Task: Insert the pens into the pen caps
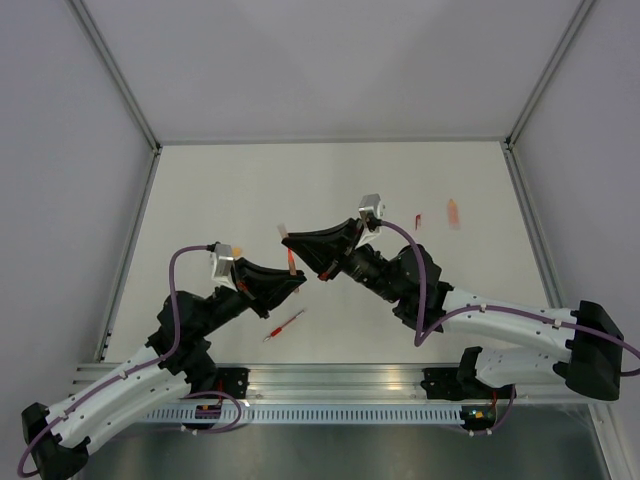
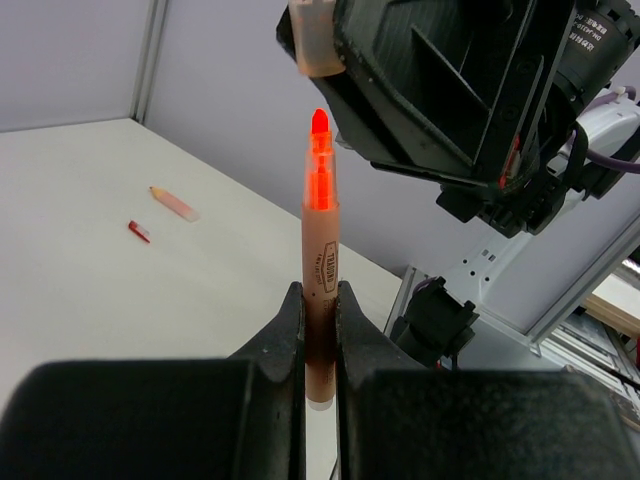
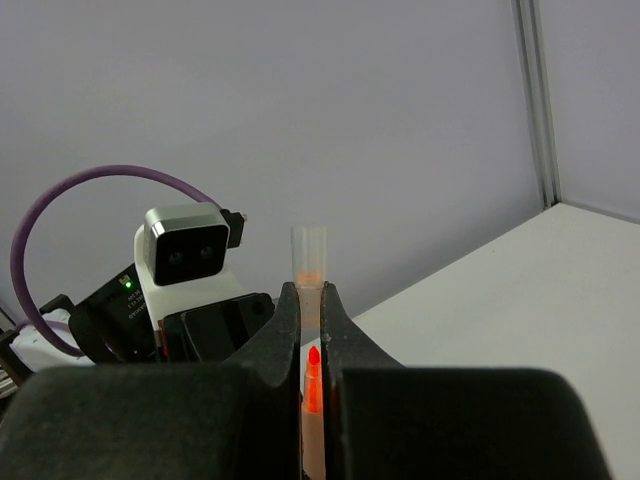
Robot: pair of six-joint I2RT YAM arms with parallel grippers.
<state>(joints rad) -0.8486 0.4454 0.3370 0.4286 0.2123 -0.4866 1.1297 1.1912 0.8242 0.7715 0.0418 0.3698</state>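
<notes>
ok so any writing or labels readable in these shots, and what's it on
On the pen in the left pincer: dark boxed print along the barrel, too blurred to quote.
On the right arm's wrist housing: small white lettering, too small to read.
On the pen cap in the right pincer: no print visible.
Top view: nothing legible.
</notes>
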